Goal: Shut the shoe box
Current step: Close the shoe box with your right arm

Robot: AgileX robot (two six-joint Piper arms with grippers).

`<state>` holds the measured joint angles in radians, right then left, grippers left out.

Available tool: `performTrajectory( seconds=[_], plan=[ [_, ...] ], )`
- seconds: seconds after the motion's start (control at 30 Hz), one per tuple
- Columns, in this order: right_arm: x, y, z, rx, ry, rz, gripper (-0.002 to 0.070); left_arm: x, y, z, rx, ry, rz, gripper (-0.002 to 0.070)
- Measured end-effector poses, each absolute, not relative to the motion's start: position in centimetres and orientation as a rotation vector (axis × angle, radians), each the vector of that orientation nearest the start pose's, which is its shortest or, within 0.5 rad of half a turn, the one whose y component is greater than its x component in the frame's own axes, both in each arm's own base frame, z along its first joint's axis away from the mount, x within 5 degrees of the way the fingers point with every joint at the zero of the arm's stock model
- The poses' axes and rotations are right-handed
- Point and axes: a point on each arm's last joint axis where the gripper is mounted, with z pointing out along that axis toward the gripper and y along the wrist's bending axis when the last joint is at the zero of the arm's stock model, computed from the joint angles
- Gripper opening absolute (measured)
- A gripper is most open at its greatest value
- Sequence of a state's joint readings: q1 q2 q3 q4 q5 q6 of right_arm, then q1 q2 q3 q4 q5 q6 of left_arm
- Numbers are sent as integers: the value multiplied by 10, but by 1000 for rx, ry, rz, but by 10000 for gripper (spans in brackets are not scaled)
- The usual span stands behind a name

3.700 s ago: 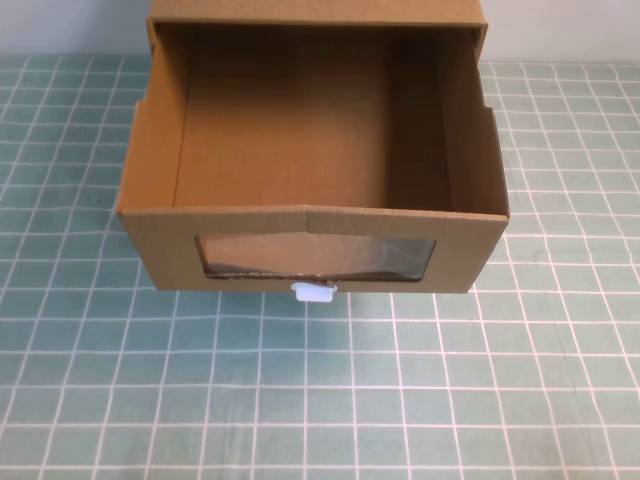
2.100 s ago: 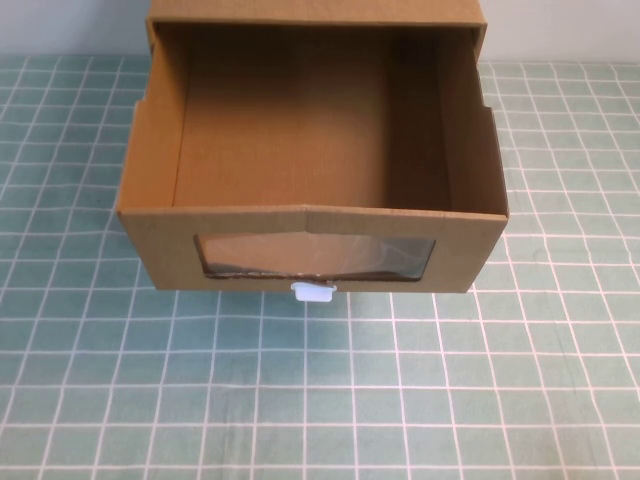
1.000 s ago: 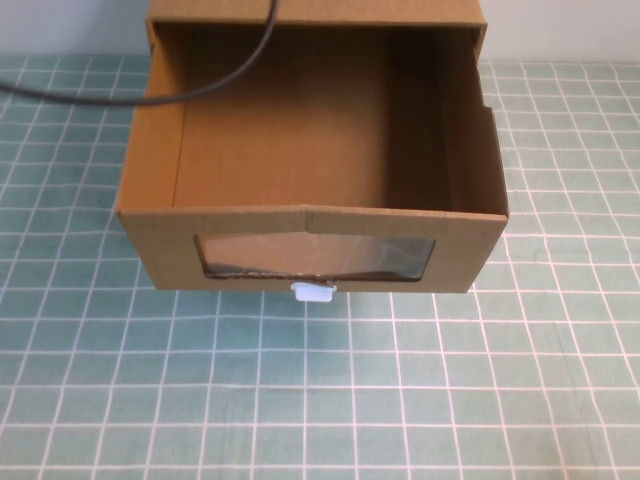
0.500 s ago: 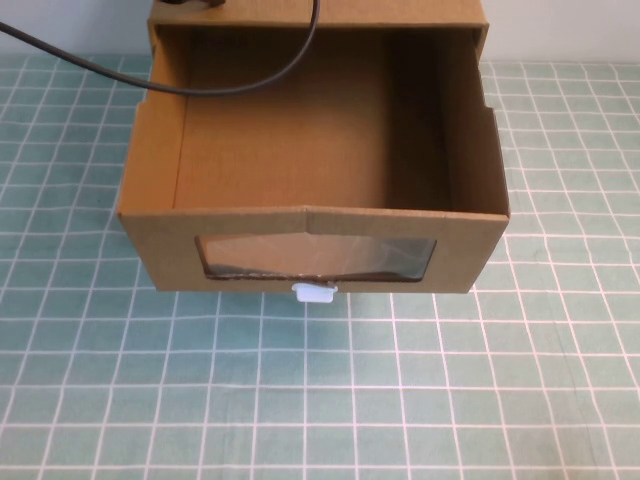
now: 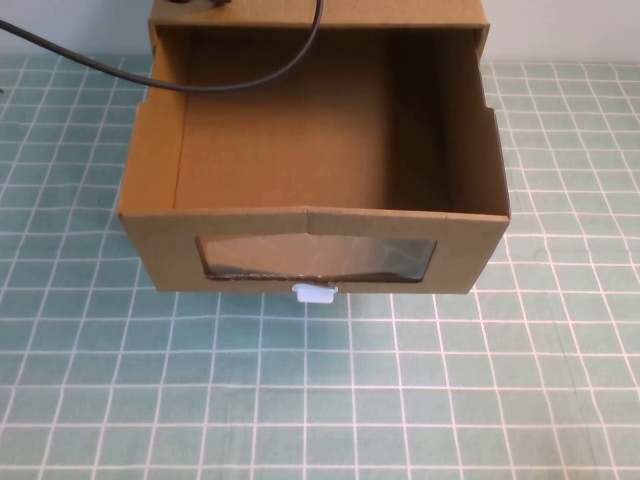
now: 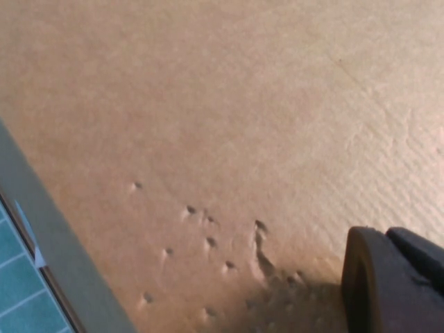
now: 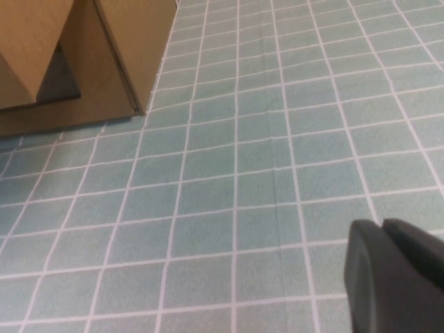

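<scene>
Shoe box (image 5: pixel 310 245): light, stiff cardboard drawer, fully extended; push at front panel near white pull tab (image 5: pixel 313 292). Left gripper (image 6: pixel 392 281) over box top, right gripper (image 7: pixel 395 281) over mat: finger state indeterminable.

no readable text anywhere — no labels, brands or numbers.

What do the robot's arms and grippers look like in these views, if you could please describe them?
Little shows. The left gripper appears as dark matte rounded plastic over the shoe box; a thin black cable arcs over the open drawer. The right gripper, over the checked mat, looks the same: dark, smooth, rounded. No markings are visible.
</scene>
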<state>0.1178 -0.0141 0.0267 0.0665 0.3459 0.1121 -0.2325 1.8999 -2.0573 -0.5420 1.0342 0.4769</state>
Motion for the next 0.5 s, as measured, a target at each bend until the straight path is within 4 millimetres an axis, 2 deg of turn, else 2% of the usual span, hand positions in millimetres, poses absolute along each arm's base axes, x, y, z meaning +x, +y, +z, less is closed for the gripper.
performTrajectory(
  seconds=[0.13,0.37,0.5],
  plan=[
    [54,9,181,61,1763,260,-11,406,-138,406,693,2152,-556,-5],
    [56,5,209,224,1444,420,-11,406,-142,405,693,2147,-621,-5],
    [55,2,217,262,1348,439,-11,405,-142,405,697,2145,-627,-5]
  ],
)
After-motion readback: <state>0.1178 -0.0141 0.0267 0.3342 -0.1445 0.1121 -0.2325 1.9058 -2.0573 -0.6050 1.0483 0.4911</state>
